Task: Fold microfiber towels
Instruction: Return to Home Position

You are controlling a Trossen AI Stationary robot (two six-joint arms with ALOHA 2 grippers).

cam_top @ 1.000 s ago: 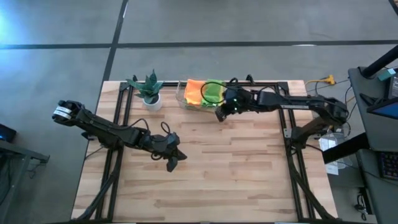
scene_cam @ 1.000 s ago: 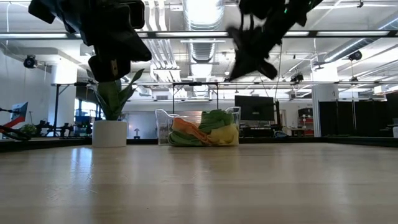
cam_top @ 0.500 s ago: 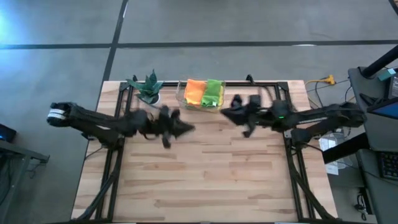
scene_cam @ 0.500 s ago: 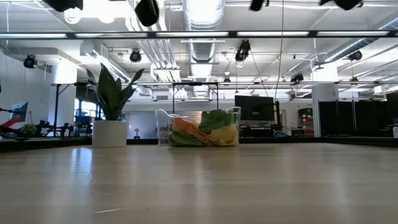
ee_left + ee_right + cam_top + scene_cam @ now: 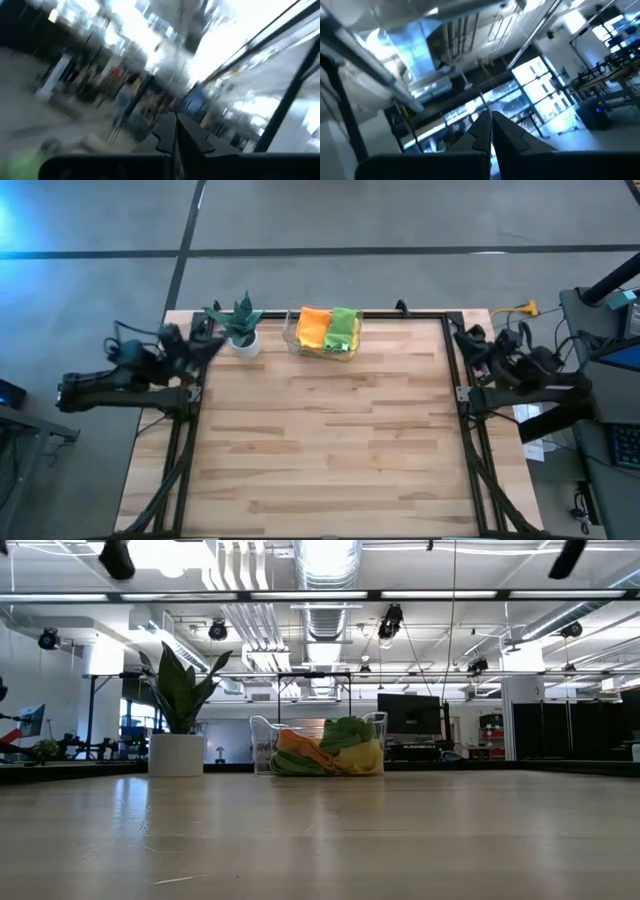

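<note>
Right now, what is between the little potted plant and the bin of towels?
Nothing: the high view shows only bare wooden table between the plant and the bin.

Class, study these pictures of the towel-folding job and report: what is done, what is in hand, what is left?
Done: orange, green and yellow towels lie folded in the clear bin beside the potted plant. In hand: nothing is held; the left gripper and right gripper sit at the side edges of the table, fingers shut. Left: no unfolded towel shows, so probably only parking the arms.
</note>
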